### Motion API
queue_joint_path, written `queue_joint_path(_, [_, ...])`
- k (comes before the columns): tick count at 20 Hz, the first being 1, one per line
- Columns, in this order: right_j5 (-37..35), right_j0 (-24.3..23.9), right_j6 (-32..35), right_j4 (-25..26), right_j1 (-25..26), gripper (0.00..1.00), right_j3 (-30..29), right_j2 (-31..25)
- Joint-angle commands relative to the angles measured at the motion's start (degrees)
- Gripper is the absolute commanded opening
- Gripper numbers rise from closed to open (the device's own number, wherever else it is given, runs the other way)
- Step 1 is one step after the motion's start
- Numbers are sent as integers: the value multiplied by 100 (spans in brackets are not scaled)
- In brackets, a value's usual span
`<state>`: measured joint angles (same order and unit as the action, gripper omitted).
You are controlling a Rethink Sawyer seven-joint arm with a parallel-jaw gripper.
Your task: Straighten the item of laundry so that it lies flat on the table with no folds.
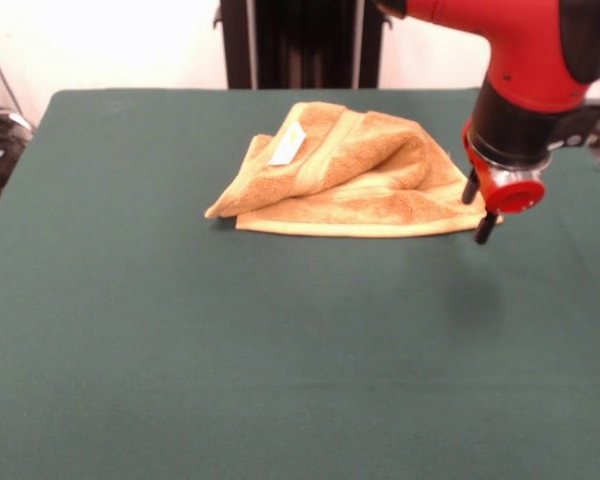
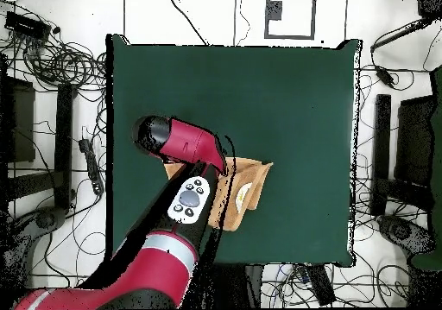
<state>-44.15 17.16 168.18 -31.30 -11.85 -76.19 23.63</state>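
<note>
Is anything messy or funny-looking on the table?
Yes. The towel lies crumpled and folded over itself on the green table, its white label showing. The claw hangs at its edge.

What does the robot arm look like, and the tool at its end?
The arm is glossy red with black joint sections. Its wrist ends in a red disc with a silver ring, carrying two short black fingers. From overhead, a grey button panel and a pale band mark the arm.
</note>
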Motion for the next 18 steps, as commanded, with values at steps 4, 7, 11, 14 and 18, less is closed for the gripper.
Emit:
queue_joint_path(4, [-347,105,1036,-117,253,100,-164,-658])
queue_joint_path(7, [-320,87,1006,-111,253,100,-153,-659])
queue_joint_path(11, [-527,113,1113,-85,264,100,-14,-586])
queue_joint_path(14, [-536,133,1190,-77,356,100,113,-537])
queue_joint_path(18, [-448,138,1209,-97,443,100,193,-553])
